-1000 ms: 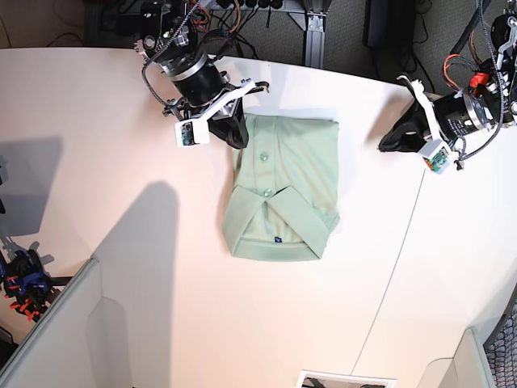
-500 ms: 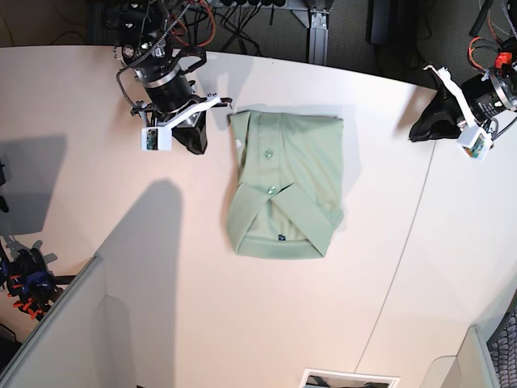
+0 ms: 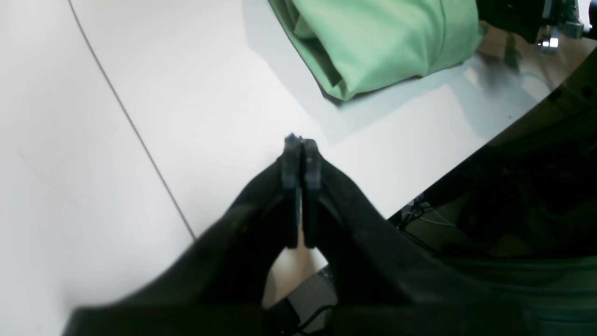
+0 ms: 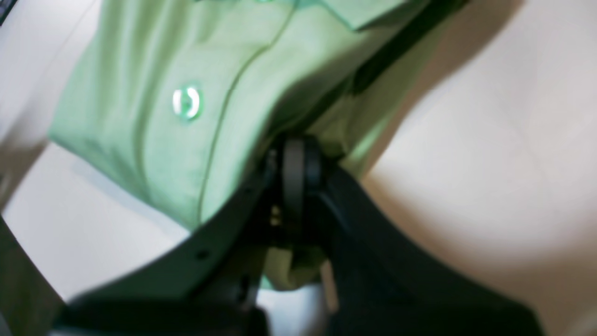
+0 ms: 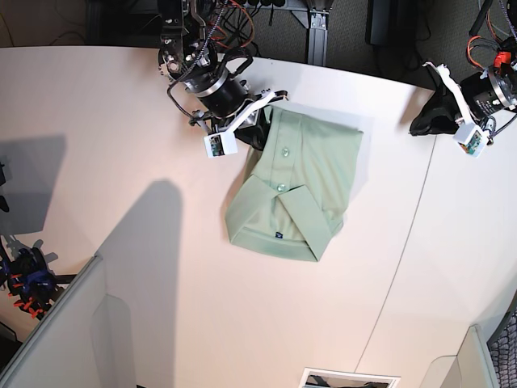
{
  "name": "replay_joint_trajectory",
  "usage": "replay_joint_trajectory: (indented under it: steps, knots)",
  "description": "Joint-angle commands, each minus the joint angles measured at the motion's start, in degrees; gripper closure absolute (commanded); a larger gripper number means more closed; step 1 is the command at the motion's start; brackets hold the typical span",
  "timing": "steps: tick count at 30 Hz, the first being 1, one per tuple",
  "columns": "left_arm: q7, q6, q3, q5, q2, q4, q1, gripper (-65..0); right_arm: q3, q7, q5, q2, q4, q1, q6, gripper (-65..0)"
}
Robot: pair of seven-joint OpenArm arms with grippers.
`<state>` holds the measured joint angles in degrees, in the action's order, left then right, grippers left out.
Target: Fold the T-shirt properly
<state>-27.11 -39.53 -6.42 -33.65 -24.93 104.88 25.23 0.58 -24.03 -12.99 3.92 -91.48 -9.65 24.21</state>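
A: Worktop (image 5: 121,121) noted first: one surface, pale, with a seam line. One collared shirt (image 5: 295,190) is seen lying on it near the far edge, already folded into a compact block, collar up, set slightly askew.

B: Step in hand?

A: A final straightening is judged to be in progress. The right hand (image 5: 257,134) is closed, its tips pressed against the far corner of the cloth (a pinch of fabric cannot be confirmed in the blurred wrist view). The left hand (image 5: 426,123) is closed on nothing, parked well apart from the shirt.

B: Next move?

A: A gentle nudge to square the block, it is thought. Counts: two hands, two placket buttons (image 5: 285,151) visible.
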Motion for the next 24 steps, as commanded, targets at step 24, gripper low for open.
replay_joint_trajectory:
  steps: [24]
  knots:
    - [-1.9, -0.5, -17.6, -7.2, -0.6, 10.9, 28.7, 0.0, 10.2, -4.6, -13.3, 9.1, -22.8, -26.5, 0.7, 0.0]
